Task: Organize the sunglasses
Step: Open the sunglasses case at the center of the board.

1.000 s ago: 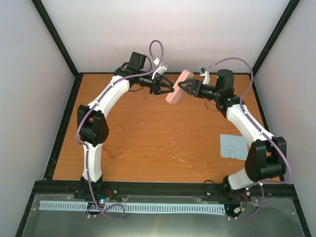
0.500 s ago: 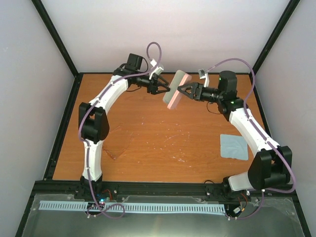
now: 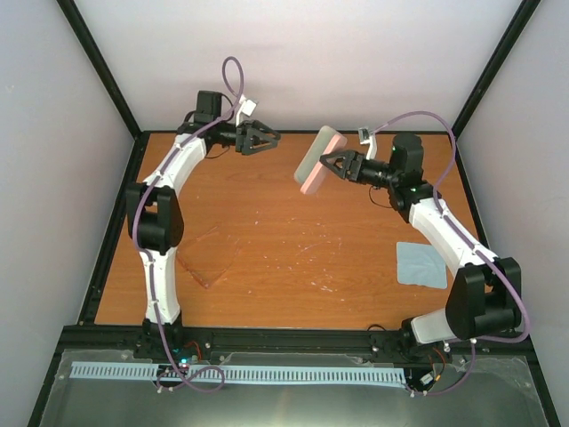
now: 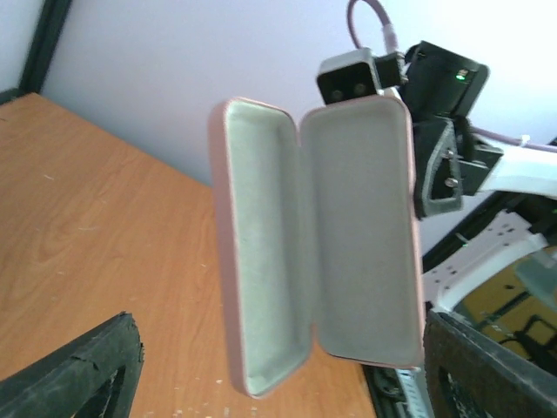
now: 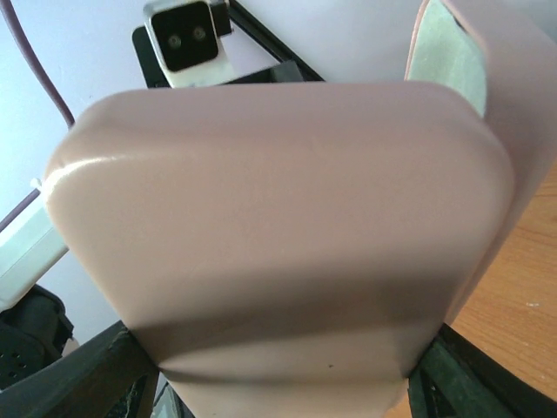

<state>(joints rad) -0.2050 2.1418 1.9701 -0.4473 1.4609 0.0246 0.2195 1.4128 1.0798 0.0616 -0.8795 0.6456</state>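
I am watching the right jaws clamping one half of the pink case, which is hanging open above the table. The left jaws are standing apart, gripping nothing, well clear of the case. The sunglasses are lying flat on the table beside the left arm, well apart from the blue cloth.

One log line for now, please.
right gripper: holds pale pink oblong case, open, aloft | left gripper: open, clear of case | thin amber sunglasses: on wooden table
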